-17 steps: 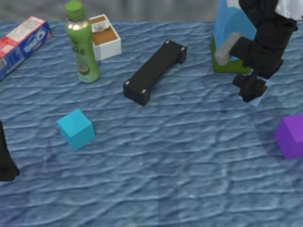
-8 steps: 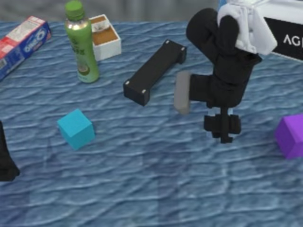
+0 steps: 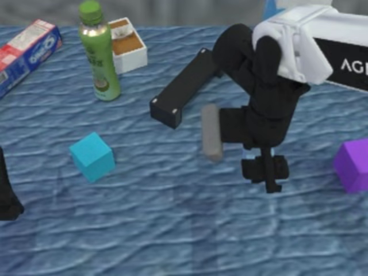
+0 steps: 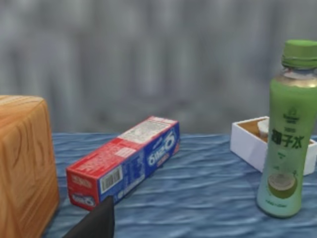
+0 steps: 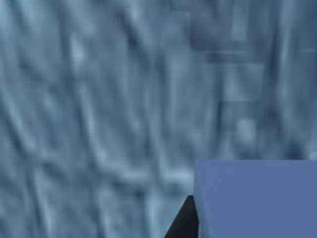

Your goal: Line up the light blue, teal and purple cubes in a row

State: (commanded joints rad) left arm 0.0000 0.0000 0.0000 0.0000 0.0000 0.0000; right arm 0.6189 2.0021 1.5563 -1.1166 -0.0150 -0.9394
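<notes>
The teal cube [image 3: 92, 156] sits on the blue cloth at the left. At the right edge, partly cut off, is the purple cube [image 3: 353, 164]. My right gripper [image 3: 265, 171] hangs over the middle-right of the table between them. From above, the fingers hide the light blue cube. The right wrist view shows the light blue cube [image 5: 255, 198] close up with a dark finger [image 5: 185, 223] pressed against its side, so the gripper is shut on it. My left gripper [image 3: 7, 198] is parked at the left edge, open, with one fingertip [image 4: 96, 222] showing.
Along the back stand an Oreo cookie box [image 3: 26, 52], a green bottle [image 3: 99, 54] and a white box with brown filling [image 3: 127, 45]. A black bar [image 3: 187, 86] lies at the back middle. A wooden block [image 4: 22, 163] is near my left wrist.
My right arm has swung from the back right toward the middle and front of the table, carrying the light blue cube. The teal and purple cubes have not moved.
</notes>
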